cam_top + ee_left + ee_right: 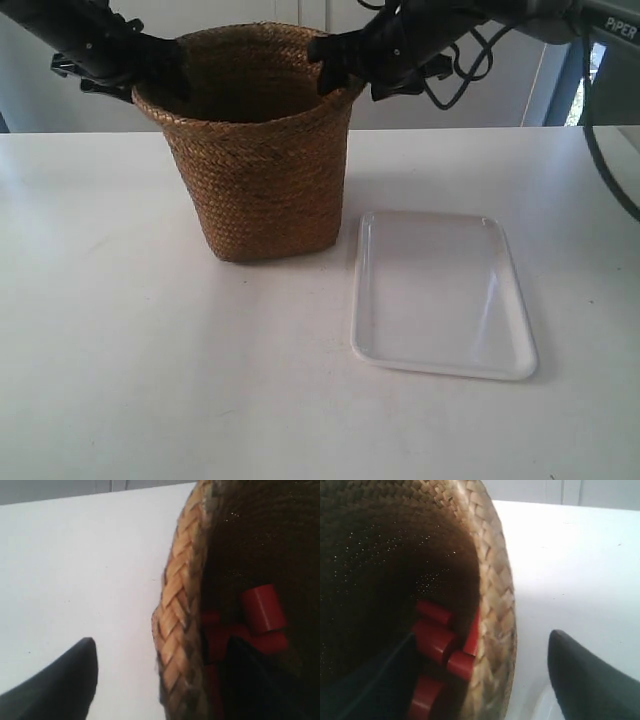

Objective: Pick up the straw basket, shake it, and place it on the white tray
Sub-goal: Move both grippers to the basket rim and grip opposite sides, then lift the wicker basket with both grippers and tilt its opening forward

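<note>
straw basket (262, 170): brown woven, tapered, upright on bench, toward far edge. white tray (440, 295): glossy, flat, just beside it, nearer front edge.

Both arms are reaching in from the left and right sides. The arm at the exterior view's left (95, 45) and the arm at the exterior view's right (420, 35) are angling downward toward each other. The left gripper (161, 642) is holding its dark fingers (55, 687) spread wide. The right gripper (484, 635) is likewise keeping its jaws parted, not clamping.
</note>
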`<state>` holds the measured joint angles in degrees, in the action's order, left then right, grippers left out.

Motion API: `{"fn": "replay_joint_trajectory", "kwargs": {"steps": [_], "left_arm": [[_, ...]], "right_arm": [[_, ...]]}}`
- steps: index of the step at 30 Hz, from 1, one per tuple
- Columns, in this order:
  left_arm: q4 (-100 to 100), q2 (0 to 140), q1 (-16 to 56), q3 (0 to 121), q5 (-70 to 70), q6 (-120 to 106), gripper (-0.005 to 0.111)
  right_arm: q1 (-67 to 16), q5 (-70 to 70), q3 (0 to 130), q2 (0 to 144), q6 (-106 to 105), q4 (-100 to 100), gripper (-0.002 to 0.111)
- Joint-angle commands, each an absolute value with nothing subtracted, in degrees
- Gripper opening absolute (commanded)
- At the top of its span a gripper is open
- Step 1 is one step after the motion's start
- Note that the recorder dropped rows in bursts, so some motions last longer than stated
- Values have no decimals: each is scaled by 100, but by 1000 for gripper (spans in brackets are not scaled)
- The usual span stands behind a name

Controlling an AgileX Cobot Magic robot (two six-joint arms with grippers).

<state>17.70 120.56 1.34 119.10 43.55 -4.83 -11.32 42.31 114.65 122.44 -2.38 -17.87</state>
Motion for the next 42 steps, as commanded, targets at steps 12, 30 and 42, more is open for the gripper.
{"fn": "replay_joint_trajectory", "kwargs": {"steps": [12, 30, 42], "left_arm": [[2412, 11384, 322, 11545, 4347, -1644, 0], [2438, 7858, 1538, 6307, 287, -2276, 0], [2438, 6792, 2909, 4008, -2648, -2130, 0]], "right_arm": [[-1362, 3982, 11257, 11694, -751, -1971, 0], [-1796, 300, 5971, 8083, -843, -1532, 0], [-3033, -1647, 4219, 7581, -880, -1532, 0]]}}
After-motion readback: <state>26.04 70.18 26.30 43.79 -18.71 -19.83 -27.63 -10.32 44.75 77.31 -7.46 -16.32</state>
